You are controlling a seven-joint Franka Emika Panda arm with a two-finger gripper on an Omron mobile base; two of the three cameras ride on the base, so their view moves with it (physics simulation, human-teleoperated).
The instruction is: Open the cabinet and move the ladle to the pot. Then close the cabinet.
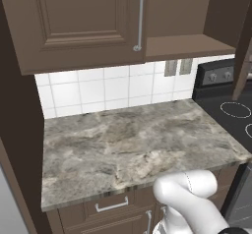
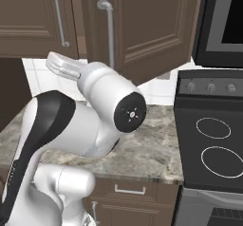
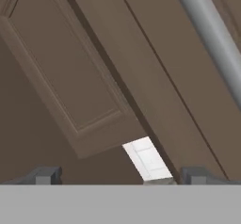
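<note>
The dark brown wooden upper wall cabinet (image 1: 74, 26) has raised-panel doors with a smooth, matte finish and long round silver bar handles (image 1: 140, 19). In the left base view its left door is shut, while the right side stands open, showing a bare brown shelf floor (image 1: 187, 43) inside; nothing can be seen lying on the part of that shelf in view. In the right base view the right door (image 2: 147, 25) is swung out toward the near side, its tall silver handle (image 2: 109, 32) curving into the panel at the top.

In the hand view the gripper (image 3: 122, 176) faces the cabinet doors close up and at a tilt, its two small dark finger tips (image 3: 44, 175) spread wide apart with nothing between them. A thick silver bar (image 3: 212, 35) crosses the upper right of that view, and a patch of white tile shows in the gap below the door edge.

Below the cabinet lies a grey-and-beige marbled stone worktop (image 1: 133, 139) with a flat, polished-looking surface. Behind it runs a wall of glossy white square tiles (image 1: 98, 90) with two grey outlet plates (image 1: 178, 67) on the right. Under the worktop are dark brown lower drawers with short silver handles (image 1: 112, 206). To the right stands a black glass-top stove (image 2: 213, 144) with thin white burner rings and round knobs along its back panel. The white rounded arm (image 2: 85, 120) with dark joints rises in front of the worktop.
</note>
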